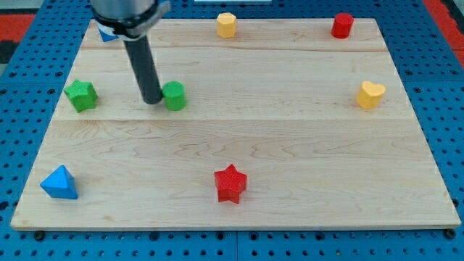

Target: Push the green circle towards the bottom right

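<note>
The green circle [175,96] sits on the wooden board [304,145] at the upper left of centre. My tip [152,100] is down on the board right against the circle's left side. The dark rod rises from it toward the view's top. A green star [81,95] lies further left, apart from the tip.
A red star [230,183] lies at bottom centre. A blue triangle [59,183] is at bottom left. A yellow heart [370,94] is at the right. A yellow hexagon [227,25] and a red cylinder [342,25] sit at the top edge. A blue block [107,33] is partly hidden behind the arm.
</note>
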`<state>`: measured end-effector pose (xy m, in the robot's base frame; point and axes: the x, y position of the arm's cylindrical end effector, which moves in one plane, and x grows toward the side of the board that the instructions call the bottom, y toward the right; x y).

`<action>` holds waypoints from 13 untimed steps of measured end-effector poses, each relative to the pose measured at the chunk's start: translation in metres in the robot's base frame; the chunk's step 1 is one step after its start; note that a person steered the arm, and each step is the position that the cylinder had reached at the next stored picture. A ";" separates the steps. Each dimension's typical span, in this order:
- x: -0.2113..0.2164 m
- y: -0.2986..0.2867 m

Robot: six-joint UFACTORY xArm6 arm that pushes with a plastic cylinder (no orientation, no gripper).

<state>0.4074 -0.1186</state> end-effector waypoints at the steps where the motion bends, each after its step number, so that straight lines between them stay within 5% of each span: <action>1: -0.002 0.031; 5: -0.044 0.074; 13: 0.067 0.273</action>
<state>0.4746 0.1543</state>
